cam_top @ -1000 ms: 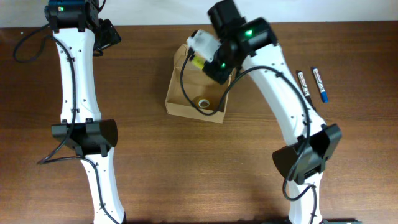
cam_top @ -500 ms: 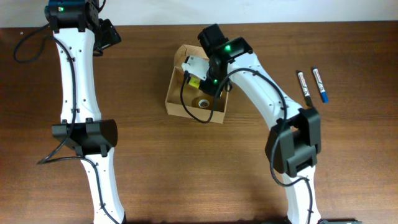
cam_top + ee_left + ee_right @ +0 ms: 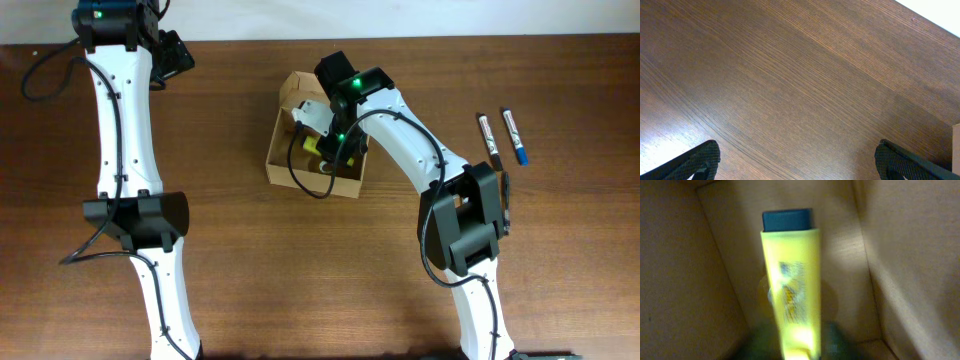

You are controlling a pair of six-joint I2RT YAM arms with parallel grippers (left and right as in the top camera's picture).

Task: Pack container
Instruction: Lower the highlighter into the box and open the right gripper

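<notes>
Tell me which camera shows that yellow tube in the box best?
The right wrist view: the yellow tube with its dark cap fills the frame, inside the cardboard box. The overhead view shows only a yellow sliver under the right arm. The left wrist view shows none of it.

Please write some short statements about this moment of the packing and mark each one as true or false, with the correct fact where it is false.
1. The right gripper is down inside the open cardboard box. True.
2. The left gripper holds a marker. False: it is open above bare table and holds nothing.
3. The yellow item in the right gripper has a dark end that points into the box. True.
4. The two markers lie inside the box. False: they lie on the table, to the right of the box.
</notes>
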